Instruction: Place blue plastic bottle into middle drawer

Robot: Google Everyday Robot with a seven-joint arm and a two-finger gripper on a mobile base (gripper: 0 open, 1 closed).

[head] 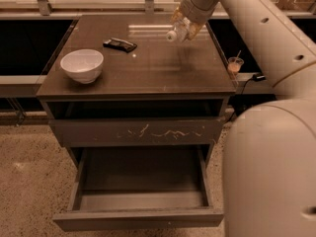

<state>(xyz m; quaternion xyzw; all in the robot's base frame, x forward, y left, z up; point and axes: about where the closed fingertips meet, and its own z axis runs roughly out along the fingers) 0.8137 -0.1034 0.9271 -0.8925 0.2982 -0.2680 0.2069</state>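
Hanging above the rear right of the tabletop [148, 70], the blue plastic bottle [176, 33] is held clenched in the tool [186, 28] (white cap pointing left), while the middle drawer [138, 218] is seen pulled open below, bare inside, under a scratched drawer front [138, 131].

a white bowl [82, 65] and a black packet [120, 44] are sitting on the counter [148, 70]. the end effector [183, 29] is holding the blue plastic bottle [176, 34] above its back right.
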